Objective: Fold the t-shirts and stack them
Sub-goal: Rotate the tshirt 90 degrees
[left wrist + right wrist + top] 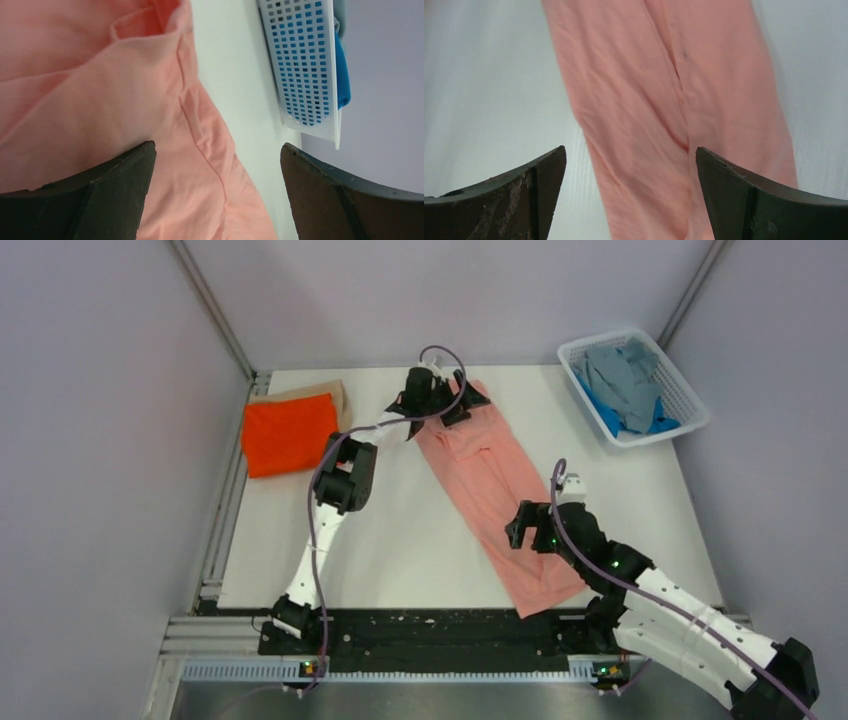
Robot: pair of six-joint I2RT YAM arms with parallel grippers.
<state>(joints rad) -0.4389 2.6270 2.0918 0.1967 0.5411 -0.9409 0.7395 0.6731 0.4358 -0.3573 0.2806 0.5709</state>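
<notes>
A salmon pink t-shirt point(495, 490) lies folded into a long strip, running diagonally from the table's far middle to its near right. My left gripper point(432, 400) hangs open over the strip's far end, cloth point(125, 100) showing between its spread fingers. Open too, my right gripper point(530, 525) hovers above the strip's near part point(664, 100), nothing pinched. A folded bright orange t-shirt point(288, 433) rests on a tan one point(325, 390) at the far left. Grey point(622, 380) and blue point(610, 420) shirts lie crumpled in the basket.
The white mesh basket point(690, 400) stands at the far right corner; its wall point(300, 65) shows in the left wrist view. Grey enclosure walls and metal posts surround the table point(400, 530). A black rail point(430, 635) runs along the near edge.
</notes>
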